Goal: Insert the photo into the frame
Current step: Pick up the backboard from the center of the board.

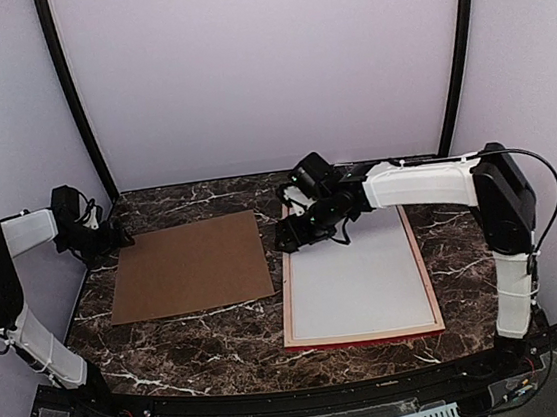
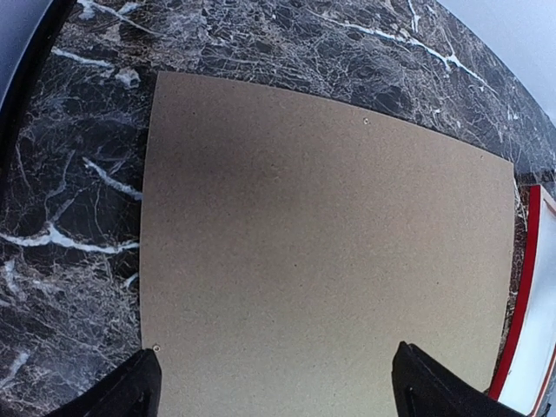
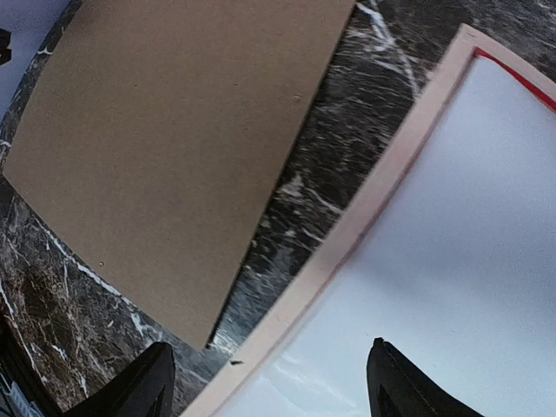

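Note:
The frame (image 1: 286, 308) lies flat at the right of the table, pale wood rails up, red showing along its near edge. A plain white sheet (image 1: 357, 280) fills it; only white shows, so I cannot tell if it is the photo's back. No dark print side is in view. My right gripper (image 1: 287, 236) is open and empty above the frame's far left corner; in the right wrist view (image 3: 269, 382) its jaws straddle the pale rail (image 3: 382, 182) beside the white sheet (image 3: 469, 234). My left gripper (image 1: 121, 236) is open and empty; the left wrist view (image 2: 274, 382) shows it over the brown board.
A brown cardboard backing board (image 1: 189, 266) lies flat left of the frame, a strip of dark marble table (image 1: 223, 336) between them. It also shows in the left wrist view (image 2: 321, 252) and the right wrist view (image 3: 174, 139). The frame's red edge (image 2: 521, 304) shows at the left wrist view's right.

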{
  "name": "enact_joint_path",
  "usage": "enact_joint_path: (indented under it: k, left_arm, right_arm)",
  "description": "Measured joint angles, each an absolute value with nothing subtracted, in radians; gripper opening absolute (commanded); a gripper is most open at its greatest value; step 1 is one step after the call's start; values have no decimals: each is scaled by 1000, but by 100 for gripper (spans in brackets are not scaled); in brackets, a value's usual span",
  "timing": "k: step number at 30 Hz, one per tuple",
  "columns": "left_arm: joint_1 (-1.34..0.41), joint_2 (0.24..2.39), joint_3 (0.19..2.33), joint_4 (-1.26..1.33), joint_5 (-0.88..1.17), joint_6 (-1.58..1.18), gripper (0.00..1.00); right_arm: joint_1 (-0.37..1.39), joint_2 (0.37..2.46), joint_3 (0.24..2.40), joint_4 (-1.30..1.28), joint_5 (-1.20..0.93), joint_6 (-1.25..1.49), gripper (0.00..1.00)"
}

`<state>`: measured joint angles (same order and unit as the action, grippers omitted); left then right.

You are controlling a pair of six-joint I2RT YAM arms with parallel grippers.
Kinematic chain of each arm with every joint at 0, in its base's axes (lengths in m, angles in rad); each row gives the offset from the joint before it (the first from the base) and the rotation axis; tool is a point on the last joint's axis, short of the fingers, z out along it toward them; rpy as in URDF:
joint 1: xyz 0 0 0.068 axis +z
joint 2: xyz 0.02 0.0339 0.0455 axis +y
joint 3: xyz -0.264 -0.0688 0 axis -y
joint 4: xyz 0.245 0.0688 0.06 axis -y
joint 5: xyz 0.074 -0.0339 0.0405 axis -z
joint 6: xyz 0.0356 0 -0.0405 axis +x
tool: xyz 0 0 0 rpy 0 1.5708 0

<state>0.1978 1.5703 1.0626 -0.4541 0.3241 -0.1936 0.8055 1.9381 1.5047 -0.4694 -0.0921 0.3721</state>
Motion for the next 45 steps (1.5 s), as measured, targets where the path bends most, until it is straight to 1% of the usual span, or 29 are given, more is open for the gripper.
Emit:
enact_joint_path:
  k: [6,10,14,32,45]
  left_arm:
    - [230,1586,1044,-455,353,-181,98]
    - [245,1607,1042,-456,354,-183,97]
    - [251,1630,1042,-462,340,-187,97]
    - [253,1699,1039,-493,276,-179,95]
    - [253,1731,1039,-510,284,-171,95]
  right_arm:
    - [912,2149,1727,-475,-131,381,77]
    - [931,2230,1798,-480,-145,389,77]
    - [928,2271,1824,-507,-139,406,77]
    - [918,2290,1831,-561,-47,448,76]
    - [916,2299,1836,-563,-109,458,75]
